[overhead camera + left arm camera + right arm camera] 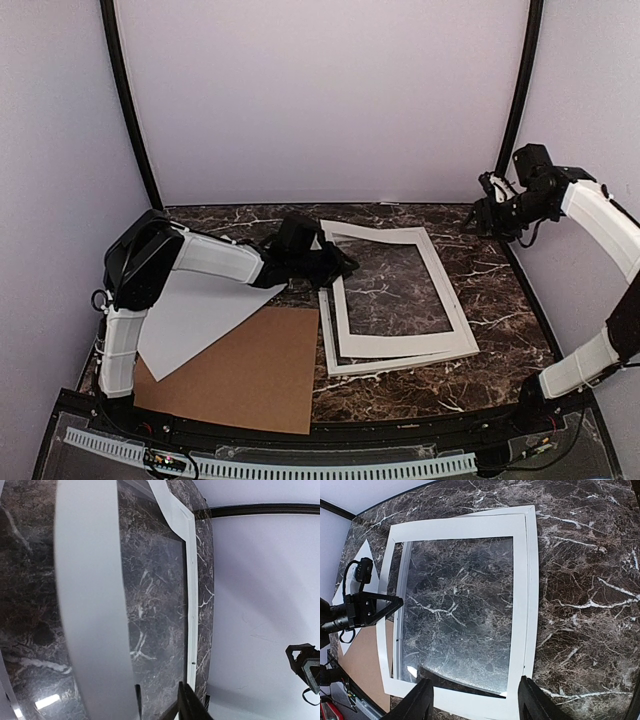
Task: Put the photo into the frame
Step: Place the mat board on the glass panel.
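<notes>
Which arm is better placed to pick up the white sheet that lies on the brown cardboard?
Left. The white sheet lies directly under the left arm, whose fingers hover close to it. The right arm is raised at the far right, beyond the frame.

Glossy marble table [500,300]; matt brown cardboard [250,375]; smooth white frame [531,605].

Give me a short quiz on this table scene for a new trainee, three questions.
1. True or false: the right gripper grips the white mat.
2. Which reaches lowest in the top view? A white mat, B brown cardboard sheet, C frame.
3. Fill in: in the top view the left gripper sits at the white mat's ___ edge.
Key: 1 false, it hangs open, apart from it; 2 B; 3 right.
</notes>
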### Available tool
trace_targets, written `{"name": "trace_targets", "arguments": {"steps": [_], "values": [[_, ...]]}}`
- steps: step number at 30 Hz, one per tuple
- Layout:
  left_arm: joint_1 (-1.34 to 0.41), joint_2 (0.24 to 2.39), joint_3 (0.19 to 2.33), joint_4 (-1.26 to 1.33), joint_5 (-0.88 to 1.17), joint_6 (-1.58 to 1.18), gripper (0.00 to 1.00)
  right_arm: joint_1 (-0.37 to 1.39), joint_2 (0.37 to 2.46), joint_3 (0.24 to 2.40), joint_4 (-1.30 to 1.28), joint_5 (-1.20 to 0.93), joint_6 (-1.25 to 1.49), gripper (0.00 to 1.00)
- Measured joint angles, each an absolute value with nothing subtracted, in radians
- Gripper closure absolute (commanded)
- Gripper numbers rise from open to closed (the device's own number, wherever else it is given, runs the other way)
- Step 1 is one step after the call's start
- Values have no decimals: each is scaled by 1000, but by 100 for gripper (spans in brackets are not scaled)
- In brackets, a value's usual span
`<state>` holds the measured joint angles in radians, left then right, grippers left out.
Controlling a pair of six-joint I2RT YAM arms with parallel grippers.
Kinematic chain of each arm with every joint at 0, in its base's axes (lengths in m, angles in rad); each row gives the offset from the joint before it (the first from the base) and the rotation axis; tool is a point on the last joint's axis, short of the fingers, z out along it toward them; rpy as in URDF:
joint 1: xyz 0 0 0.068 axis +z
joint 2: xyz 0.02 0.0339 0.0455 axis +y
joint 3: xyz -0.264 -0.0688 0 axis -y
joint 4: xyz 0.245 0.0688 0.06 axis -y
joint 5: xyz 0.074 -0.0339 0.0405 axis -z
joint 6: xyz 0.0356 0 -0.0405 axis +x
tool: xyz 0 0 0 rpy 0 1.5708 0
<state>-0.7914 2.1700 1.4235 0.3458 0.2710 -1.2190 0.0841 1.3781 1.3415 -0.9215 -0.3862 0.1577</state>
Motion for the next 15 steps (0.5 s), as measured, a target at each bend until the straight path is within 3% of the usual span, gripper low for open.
{"name": "trace_targets", "arguments": {"steps": [12,15], "values": [[-789,2175,1424,264,268,-1158,17,84,1378,1313,-900,-407,160,42],[-789,2175,1424,234,264,-1134,11,84,1378,1299,-888,-411,160,42]]}}
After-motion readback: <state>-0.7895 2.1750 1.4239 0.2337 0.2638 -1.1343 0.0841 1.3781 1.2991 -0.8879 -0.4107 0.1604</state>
